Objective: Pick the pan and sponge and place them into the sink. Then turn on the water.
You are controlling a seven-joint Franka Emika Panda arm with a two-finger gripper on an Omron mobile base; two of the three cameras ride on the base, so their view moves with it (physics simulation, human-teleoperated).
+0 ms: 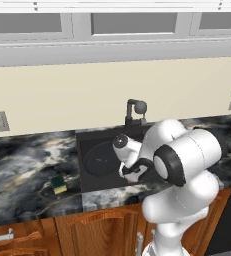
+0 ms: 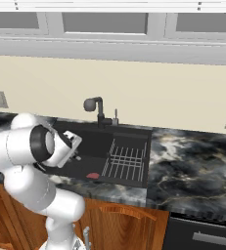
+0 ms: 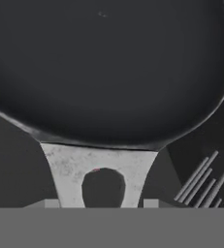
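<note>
Tool (image 3: 103, 206) clamped on pan (image 3: 108, 72) handle, over sink (image 1: 87, 145); sponge (image 1: 58, 184) on counter (image 1: 17, 165) beside.

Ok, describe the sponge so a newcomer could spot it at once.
Find the black sink set in the dark marble counter. Just past its left rim, near the counter's front edge, lies the sponge: a small yellow block with a dark green top.

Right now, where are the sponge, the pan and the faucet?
sponge (image 1: 58, 184): left base view, on its green scrub top.
pan (image 1: 101, 159): left base view, on its round black bottom, inside the sink.
faucet (image 2: 99, 105): right base view, on its upright neck.
</note>
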